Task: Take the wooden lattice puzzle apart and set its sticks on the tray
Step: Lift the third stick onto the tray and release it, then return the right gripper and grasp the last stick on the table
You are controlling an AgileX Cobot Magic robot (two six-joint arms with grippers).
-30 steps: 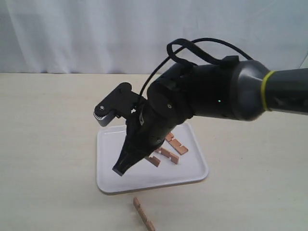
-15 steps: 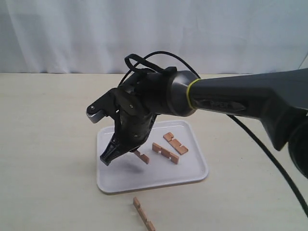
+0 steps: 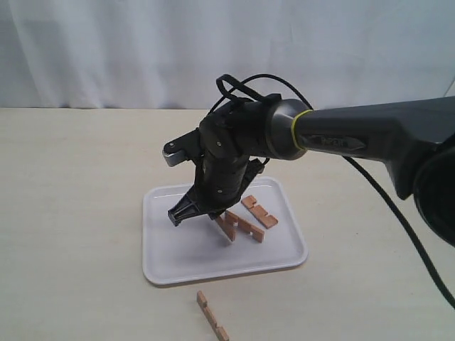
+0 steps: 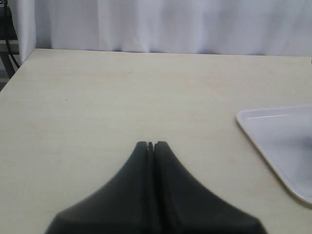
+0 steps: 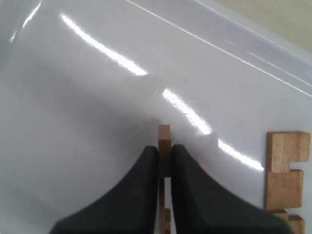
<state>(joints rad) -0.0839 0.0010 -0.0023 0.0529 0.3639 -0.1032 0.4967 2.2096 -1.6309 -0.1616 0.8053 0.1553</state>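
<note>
a stick (image 5: 164, 132) is pinched in the near-closed right gripper (image 5: 164, 150), seemingly touching the tray (image 5: 73, 126) beneath; release should be made slowly.

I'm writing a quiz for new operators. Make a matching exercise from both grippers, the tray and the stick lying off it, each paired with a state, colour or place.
Things:
1 left gripper
2 right gripper
3 stray stick
4 tray

Descriptions:
a lies on the table
b shut on the held stick
c white, rimmed
d shut, nothing between the fingers

Pairs: 1-d, 2-b, 3-a, 4-c
</note>
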